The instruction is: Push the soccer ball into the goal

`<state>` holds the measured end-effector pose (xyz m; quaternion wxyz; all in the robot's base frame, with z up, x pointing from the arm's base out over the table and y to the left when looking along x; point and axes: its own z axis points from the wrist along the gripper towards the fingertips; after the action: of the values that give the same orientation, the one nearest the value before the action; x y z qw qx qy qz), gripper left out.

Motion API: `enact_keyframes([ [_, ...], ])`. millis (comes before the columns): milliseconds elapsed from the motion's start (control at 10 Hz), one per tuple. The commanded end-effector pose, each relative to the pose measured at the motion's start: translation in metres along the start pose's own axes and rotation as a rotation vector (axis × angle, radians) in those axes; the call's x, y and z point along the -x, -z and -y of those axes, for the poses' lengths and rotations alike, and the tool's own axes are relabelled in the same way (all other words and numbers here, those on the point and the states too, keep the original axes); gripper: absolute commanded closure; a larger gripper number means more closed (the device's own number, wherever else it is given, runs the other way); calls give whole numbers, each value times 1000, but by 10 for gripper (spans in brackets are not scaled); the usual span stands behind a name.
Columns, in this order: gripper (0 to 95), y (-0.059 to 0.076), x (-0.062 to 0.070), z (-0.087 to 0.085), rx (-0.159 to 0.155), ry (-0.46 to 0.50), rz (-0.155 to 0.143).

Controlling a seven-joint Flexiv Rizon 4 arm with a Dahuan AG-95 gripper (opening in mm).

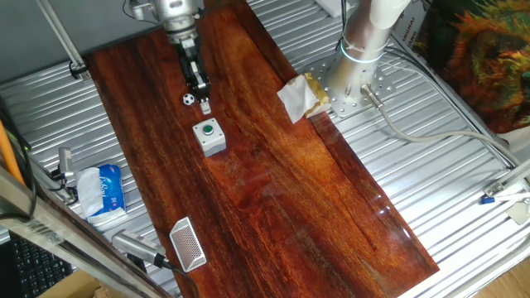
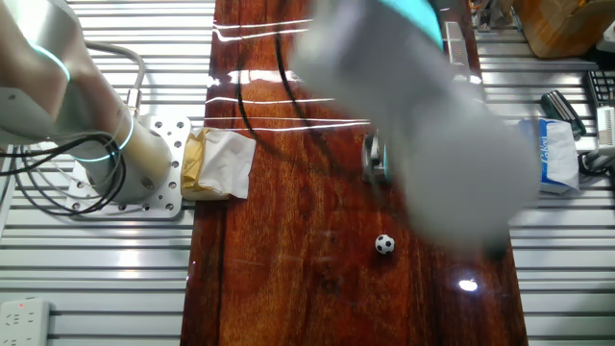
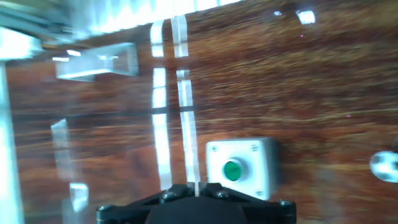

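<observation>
The gripper [image 1: 204, 105] is hanging well above the wooden bench [image 1: 281, 190], its jaws appearing pressed together with nothing between them, the tips much higher than the soccer ball [image 1: 190, 99]. The ball is sitting on the wood a little beyond the grey button box [image 1: 209, 136], apart from it; in the other fixed view the ball [image 2: 384, 244] is lying alone on bare wood, with the blurred arm covering the box. The hand view is showing the button box [image 3: 241, 168] with its green button up and the ball [image 3: 385, 166] blurred at the right edge. The goal [image 1: 188, 244] is standing at the bench's near end, well apart from the ball. A crumpled paper wrapper [image 1: 301, 97] is lying by the arm's base.
</observation>
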<state>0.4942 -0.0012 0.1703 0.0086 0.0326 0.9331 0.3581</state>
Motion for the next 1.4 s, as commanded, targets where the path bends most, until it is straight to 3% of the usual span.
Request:
enact_keyframes([
  [100, 950, -3, -10, 1, 334, 81, -8],
  [200, 950, -3, -10, 0, 187, 24, 19],
  [300, 950, -3, -10, 0, -82, 59, -1],
  [400, 950, -3, -10, 0, -269, 96, -40],
  [500, 950, -3, -10, 0, -307, 82, -49],
  [600, 950, -3, -10, 0, -441, 128, -59],
  [700, 950, -2, -10, -1, -514, 156, -65],
  [900, 950, -2, -10, -1, -581, 171, -68],
  [1400, 950, 2, -9, -7, -610, 163, -72],
])
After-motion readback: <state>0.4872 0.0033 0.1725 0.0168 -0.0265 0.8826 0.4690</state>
